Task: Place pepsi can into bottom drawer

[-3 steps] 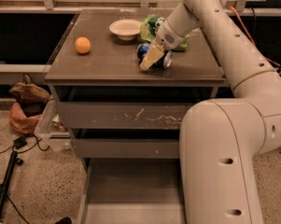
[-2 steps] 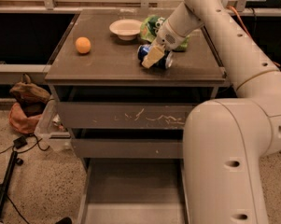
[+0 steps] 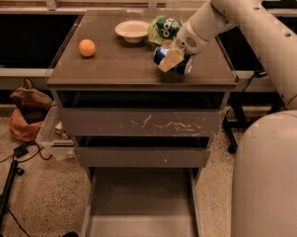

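Observation:
The pepsi can [image 3: 161, 54] lies on its side on the cabinet top [image 3: 118, 65], right of centre, dark blue with a silver end facing right. My gripper [image 3: 173, 60] comes down from the upper right and is shut on the can, with a tan finger [image 3: 169, 59] across its front. The bottom drawer [image 3: 143, 201] is pulled out below, and its flat floor is bare.
An orange [image 3: 87, 48], a white bowl [image 3: 132, 30] and a green chip bag [image 3: 165, 27] sit on the top. The scratched top drawer [image 3: 143, 122] and the middle drawer [image 3: 143, 157] are closed. A brown bag [image 3: 27, 100], a white bin [image 3: 52, 137] and cables [image 3: 10, 181] lie on the floor at left.
The gripper and the pepsi can have shifted a little to the right across the cabinet top. Nothing else has moved.

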Controlling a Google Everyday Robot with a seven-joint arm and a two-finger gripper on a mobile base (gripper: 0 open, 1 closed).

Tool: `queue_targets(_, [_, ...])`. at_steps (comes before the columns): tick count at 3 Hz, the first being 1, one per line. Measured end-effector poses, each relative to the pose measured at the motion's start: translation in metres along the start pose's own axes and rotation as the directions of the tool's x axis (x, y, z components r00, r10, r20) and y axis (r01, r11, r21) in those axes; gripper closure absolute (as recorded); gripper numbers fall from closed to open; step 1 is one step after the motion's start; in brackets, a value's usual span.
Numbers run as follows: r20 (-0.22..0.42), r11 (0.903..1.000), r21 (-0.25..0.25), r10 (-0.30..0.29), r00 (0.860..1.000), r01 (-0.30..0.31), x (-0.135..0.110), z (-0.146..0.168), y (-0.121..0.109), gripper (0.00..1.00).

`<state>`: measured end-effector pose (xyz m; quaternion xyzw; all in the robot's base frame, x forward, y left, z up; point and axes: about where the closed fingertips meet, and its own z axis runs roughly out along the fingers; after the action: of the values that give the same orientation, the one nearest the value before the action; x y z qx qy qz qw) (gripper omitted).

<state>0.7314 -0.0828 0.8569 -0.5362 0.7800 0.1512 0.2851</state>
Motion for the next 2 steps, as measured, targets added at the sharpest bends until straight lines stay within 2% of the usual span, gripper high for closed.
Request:
queue_targets(1, [0.016,0.9998,-0.017,0.004,1.000,-0.003,0.005,0.008,0.016,1.00])
queue_targets(2, [0.096,0.9987,0.030,0.038,0.995,-0.041,0.005,-0.018,0.045,1.00])
